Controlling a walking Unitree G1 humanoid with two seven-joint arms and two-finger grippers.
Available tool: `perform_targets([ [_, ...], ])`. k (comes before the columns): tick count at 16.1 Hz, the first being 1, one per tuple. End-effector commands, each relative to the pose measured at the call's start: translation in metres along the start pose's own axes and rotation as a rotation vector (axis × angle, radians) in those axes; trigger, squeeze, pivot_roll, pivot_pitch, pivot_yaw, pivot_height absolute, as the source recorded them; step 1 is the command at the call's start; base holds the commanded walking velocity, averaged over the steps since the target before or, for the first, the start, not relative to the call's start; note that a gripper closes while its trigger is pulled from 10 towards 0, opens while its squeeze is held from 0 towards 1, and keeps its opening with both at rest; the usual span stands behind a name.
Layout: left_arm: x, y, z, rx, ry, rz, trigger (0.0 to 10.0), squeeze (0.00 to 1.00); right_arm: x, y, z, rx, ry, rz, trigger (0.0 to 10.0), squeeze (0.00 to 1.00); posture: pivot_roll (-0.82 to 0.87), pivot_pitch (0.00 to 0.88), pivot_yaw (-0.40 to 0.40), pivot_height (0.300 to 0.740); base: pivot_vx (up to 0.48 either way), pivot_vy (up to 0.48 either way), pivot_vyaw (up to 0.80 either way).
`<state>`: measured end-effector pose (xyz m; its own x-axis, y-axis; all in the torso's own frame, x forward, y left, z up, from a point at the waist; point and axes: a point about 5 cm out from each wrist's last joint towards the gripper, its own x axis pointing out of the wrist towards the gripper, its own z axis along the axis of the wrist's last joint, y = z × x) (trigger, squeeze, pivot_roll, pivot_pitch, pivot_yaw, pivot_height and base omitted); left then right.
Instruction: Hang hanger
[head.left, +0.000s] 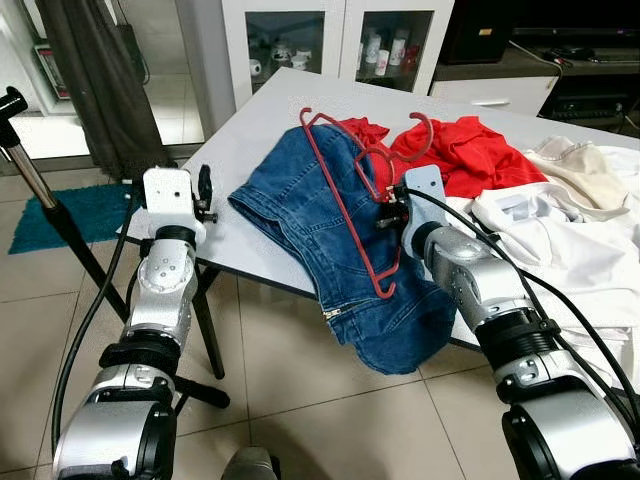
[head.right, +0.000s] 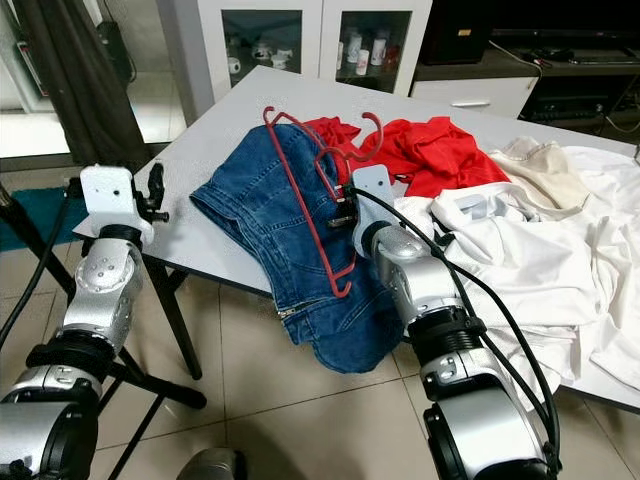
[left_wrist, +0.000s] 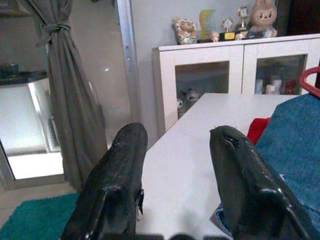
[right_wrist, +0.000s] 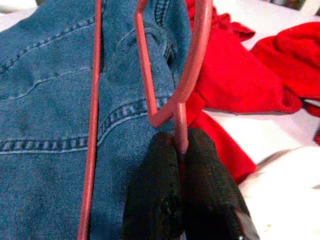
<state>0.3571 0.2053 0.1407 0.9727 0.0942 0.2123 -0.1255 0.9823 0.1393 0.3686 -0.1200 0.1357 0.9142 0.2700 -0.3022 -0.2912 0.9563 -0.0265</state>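
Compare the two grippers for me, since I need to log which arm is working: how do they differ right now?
The right gripper is shut on the red hanger, pinching it near the hook; the left gripper is open and holds nothing. The right one sits over the jeans on the table; the left one is at the table's edge, beside the jeans. Both have two black fingers.
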Motion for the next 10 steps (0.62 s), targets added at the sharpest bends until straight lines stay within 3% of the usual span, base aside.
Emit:
perform_targets([
  [1,-0.001,-0.001,0.002,-0.01,-0.006,-0.004,10.0,0.0,0.0,-0.014,0.006,-0.012,-0.029,-0.088,10.0,0.0,0.19,0.006,-0.026,0.74,0.0,0.0,0.0],
  [3,-0.002,-0.004,0.001,-0.014,-0.004,-0.014,10.0,0.0,0.002,-0.014,0.012,0.001,-0.063,-0.094,10.0,0.0,0.2,0.007,-0.025,0.74,0.0,0.0,0.0],
  [5,-0.003,-0.016,0.002,-0.03,-0.013,-0.054,10.0,0.0,0.003,-0.02,0.022,-0.032,-0.111,-0.147,10.0,0.0,0.19,0.007,-0.024,0.74,0.0,0.0,0.0],
  [10,-0.003,-0.023,0.007,-0.078,-0.032,-0.08,10.0,0.0,-0.004,-0.024,0.034,0.16,-0.229,-0.107,10.0,0.0,0.19,0.007,-0.019,0.74,0.0,0.0,0.0],
])
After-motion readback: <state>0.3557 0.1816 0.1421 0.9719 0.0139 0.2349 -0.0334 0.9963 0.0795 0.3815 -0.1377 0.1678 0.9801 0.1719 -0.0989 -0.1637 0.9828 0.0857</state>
